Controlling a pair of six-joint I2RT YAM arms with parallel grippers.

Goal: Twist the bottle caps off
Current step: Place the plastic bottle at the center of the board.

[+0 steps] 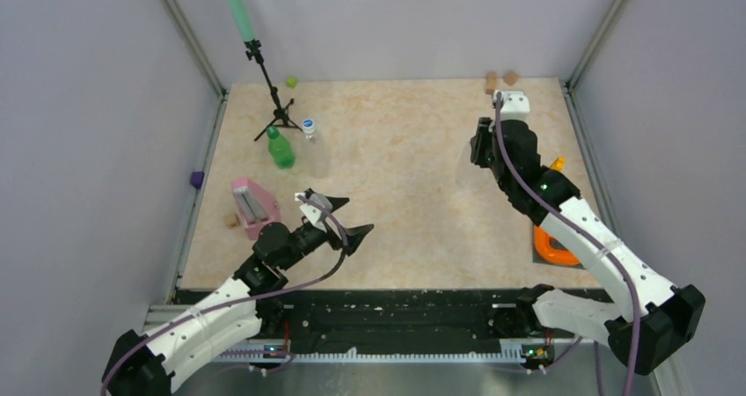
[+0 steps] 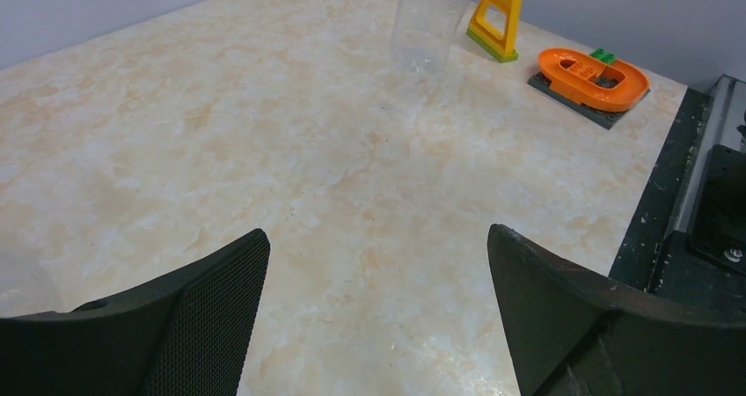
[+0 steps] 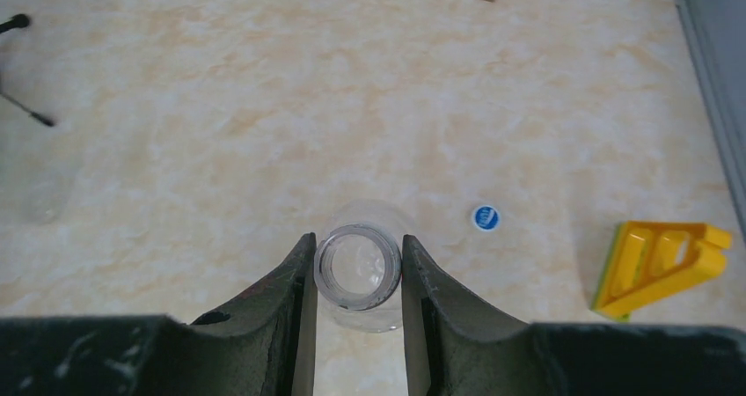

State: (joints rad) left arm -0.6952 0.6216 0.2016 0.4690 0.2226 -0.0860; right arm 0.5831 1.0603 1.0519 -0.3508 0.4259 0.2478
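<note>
One cap out of three looks done, and two are left.

Well off to the left of the left end effector (image 1: 359, 215) stands the green bottle (image 1: 281, 150). Its dark green cap (image 1: 273, 133) seems to be still on. The bottle stands up straight on the surface (image 1: 405, 167), with its top pointing up.

Just beside it, a little closer to that end effector, is the capped bottle (image 1: 314, 150). It is clear and hard to see. Its blue cap (image 1: 309, 125) is still on top. It stands up too, long way up and down.

The left end effector is spread wide and holds nothing. It hangs over the bare surface, well apart from both of those bottles.

Far across, the right end effector (image 3: 356, 238) is squeezed narrow on the open bottle (image 3: 358, 304). One finger sits on each side of its neck. This bottle has no cap. I can look right down into its round mouth, so it points straight up, long way up and down. Its bottom seems to sit on the surface, but I cannot be sure.

The loose cap (image 3: 485, 217) is blue. It lies flat on the surface near the right side of that end effector, touching nothing.

So I think the green cap and the blue cap still need twisting off.
</note>
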